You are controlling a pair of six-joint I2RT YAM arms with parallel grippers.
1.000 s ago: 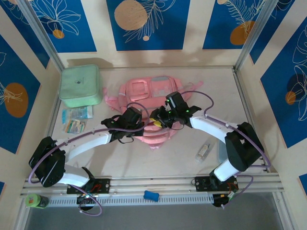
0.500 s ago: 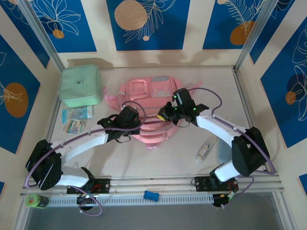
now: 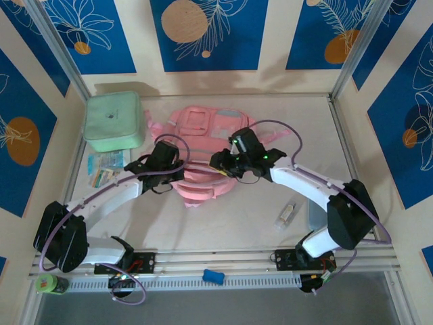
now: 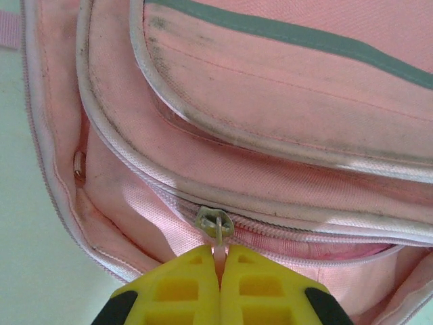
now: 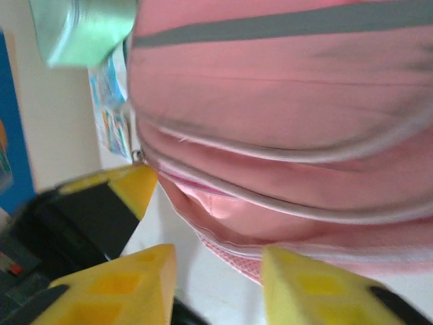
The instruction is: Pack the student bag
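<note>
The pink student bag (image 3: 203,145) lies flat mid-table with its front pockets up. My left gripper (image 4: 220,252) is shut on the pink tab of a zipper pull (image 4: 215,222) at the bag's near left side; in the top view it sits at the bag's left edge (image 3: 177,169). The zip (image 4: 318,233) to the right of the pull gapes a little. My right gripper (image 5: 216,264) stands open just off the bag's near edge (image 5: 270,230), nothing between its fingers, and appears in the top view at the bag's middle right (image 3: 218,161).
A mint green zip case (image 3: 114,120) stands at the back left, with colourful packets (image 3: 107,169) in front of it. A small white object (image 3: 286,214) lies near the right arm's base. The left gripper's yellow finger (image 5: 128,183) is close beside my right gripper.
The left gripper has drawn the zipper pull leftward and away, and the bag's near end has shifted left with it. The right gripper has risen a little and its jaws have opened.
</note>
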